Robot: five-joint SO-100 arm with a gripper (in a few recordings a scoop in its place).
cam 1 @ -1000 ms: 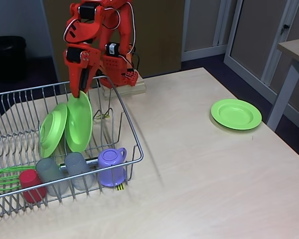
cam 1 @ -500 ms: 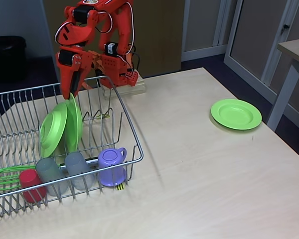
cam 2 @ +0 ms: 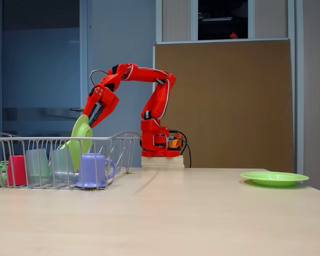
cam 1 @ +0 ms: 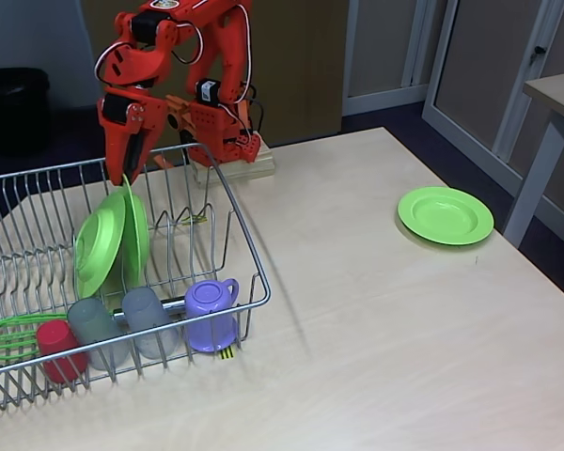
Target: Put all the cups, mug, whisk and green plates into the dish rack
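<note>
High fixed view: jaws (cam 1: 127,177) pinching rim of second green plate (cam 1: 136,235), standing it on edge against first plate (cam 1: 100,242) in dish rack (cam 1: 249,254). Third plate (cam 1: 446,215) flat at bench's 3 o'clock.

Side fixed view: held plate (cam 2: 81,140) tilted, prongs propping it.

You have open desk (cam 1: 357,310) across the middle and lower right of the frame, with one green plate (cam 1: 446,215) lying flat at right. At left, the dish rack (cam 1: 249,272) is crowded: two upright plates (cam 1: 101,242) behind, cups (cam 1: 94,329) and mug (cam 1: 212,313) lining its front.
</note>
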